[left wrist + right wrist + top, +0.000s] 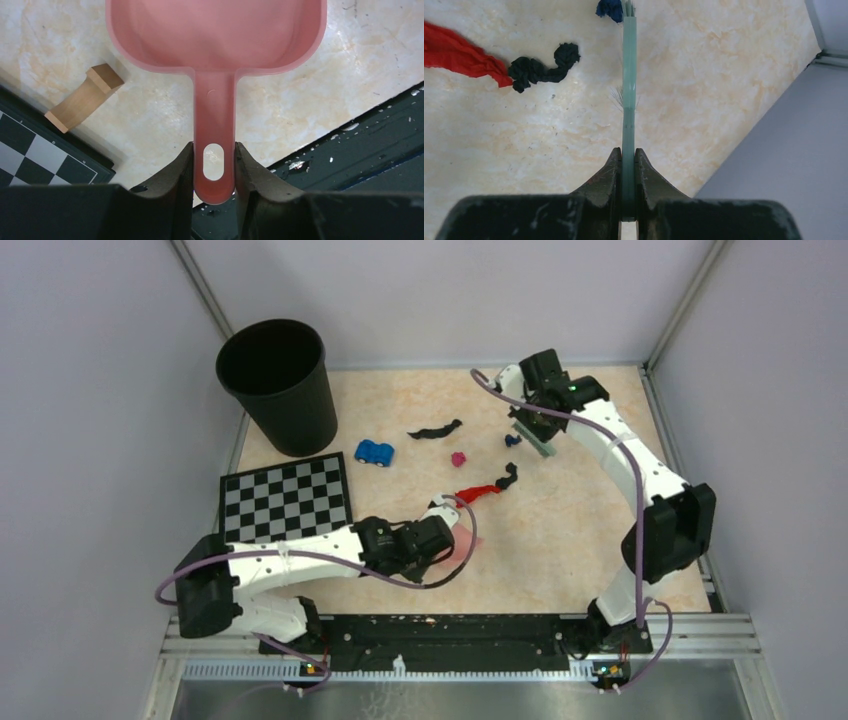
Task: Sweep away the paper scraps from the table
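The right gripper (pixel 628 160) pinches shut on what seems a thin green brush (pixel 628 75) pointing to twelve o'clock. A dark blue scrap (pixel 610 8) sits just beside its tip, and other paper scraps (pixel 541 67) lie at ten on the table (pixel 704 75). The left gripper (pixel 214 160) clamps the pink dustpan (pixel 215 35) by its handle.

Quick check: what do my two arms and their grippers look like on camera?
The left arm and right arm are white links with black joint housings; a purple cable loops along each. The left gripper and right gripper have dark, curved fingers narrowing to the tips. A green light glows by the right wrist.
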{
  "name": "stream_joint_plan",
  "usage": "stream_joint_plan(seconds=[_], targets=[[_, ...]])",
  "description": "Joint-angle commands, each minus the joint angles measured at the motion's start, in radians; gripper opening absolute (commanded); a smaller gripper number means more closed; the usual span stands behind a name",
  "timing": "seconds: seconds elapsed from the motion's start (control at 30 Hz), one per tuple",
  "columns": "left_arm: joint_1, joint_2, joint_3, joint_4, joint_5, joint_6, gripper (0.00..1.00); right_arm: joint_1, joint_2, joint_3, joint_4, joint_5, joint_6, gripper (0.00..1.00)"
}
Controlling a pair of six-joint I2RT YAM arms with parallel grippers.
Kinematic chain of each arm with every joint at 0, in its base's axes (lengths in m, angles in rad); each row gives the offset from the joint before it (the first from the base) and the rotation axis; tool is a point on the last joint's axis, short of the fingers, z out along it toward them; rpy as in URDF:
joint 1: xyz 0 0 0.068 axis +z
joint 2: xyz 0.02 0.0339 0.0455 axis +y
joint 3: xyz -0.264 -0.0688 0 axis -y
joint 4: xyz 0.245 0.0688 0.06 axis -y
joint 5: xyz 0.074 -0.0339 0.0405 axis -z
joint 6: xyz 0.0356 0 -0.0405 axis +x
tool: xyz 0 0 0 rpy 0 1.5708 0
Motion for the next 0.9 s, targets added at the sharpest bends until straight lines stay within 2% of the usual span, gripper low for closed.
stream_joint_plan(seconds=[0.0, 0.17, 0.33, 0.6, 0.87], targets=[[0.074, 0.012, 0.028, 0.017, 0.044, 0.095, 0.0, 0.072, 0.063, 0.001, 0.034, 0.107, -0.008, 0.0], [0.146, 0.034, 0.035, 0.063, 0.114, 0.205, 0.0, 0.144, 0.13, 0.018, -0.023, 0.085, 0.02, 0.0], [0.167, 0.087, 0.045, 0.098, 0.18, 0.284, 0.0, 0.202, 0.178, 0.02, -0.07, 0.016, 0.068, 0.0], [0.168, 0.173, 0.07, 0.165, 0.201, 0.307, 0.0, 0.217, 0.175, 0.116, -0.202, -0.327, 0.165, 0.0], [0.168, 0.208, 0.08, 0.194, 0.19, 0.299, 0.0, 0.206, 0.106, 0.148, -0.279, -0.506, 0.222, 0.0]])
